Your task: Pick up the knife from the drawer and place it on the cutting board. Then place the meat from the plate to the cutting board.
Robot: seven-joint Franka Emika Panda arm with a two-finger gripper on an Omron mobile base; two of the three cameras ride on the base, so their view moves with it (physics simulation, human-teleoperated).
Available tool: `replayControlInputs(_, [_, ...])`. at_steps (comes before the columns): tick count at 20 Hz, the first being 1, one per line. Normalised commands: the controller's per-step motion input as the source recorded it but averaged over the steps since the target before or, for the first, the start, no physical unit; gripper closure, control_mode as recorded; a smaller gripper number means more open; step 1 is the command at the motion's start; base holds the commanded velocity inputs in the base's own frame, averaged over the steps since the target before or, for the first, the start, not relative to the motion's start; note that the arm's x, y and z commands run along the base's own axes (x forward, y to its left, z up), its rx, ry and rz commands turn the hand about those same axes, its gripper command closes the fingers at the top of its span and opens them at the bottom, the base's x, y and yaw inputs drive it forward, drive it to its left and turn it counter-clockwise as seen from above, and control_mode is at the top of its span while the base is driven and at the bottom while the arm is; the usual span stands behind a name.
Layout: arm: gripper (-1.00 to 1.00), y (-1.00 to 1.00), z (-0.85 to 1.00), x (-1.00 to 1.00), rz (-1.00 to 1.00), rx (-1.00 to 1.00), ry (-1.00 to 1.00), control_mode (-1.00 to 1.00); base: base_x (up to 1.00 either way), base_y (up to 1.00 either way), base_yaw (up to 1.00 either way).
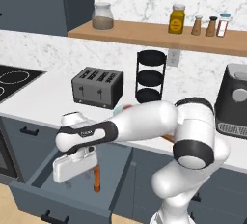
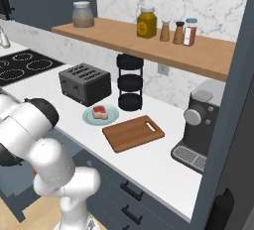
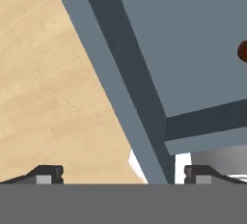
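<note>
Fingers (image 3: 120,175) spread wide, empty, over open drawer (image 1: 46,170) edge. Knife (image 1: 97,178) lies inside drawer, just beside fingers toward the robot's right, long axis running front-to-back.

Knife (image 1: 97,178) in open drawer (image 1: 58,194)
</note>
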Motion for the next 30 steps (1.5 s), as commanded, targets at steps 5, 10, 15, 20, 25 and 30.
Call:
replayControlInputs(5, [-1.0, -0.48, -0.02, 0.32, -0.21, -0.03, -0.05, -1.0, 0.0, 0.0, 0.0])
replayControlInputs(10, [-1.0, -0.29, 0.0, -0.03, -0.09, -0.11, -0.37, -1.0, 0.0, 0.0, 0.0])
replayControlInputs(15, [-1.0, -0.19, 0.0, 0.01, -0.16, -0.1, -0.28, -1.0, 0.0, 0.0, 0.0])
replayControlInputs(20, [-1.0, -0.14, -0.02, 0.1, -0.14, 0.0, -0.12, -1.0, 0.0, 0.0, 0.0])
replayControlInputs(25, [-1.0, -0.01, 0.0, 0.47, -0.14, 0.0, 0.02, -1.0, 0.0, 0.0, 0.0])
replayControlInputs(30, [-1.0, 0.0, -0.11, 0.44, -0.08, -0.02, 0.03, -1.0, 0.0, 0.0, 0.0])
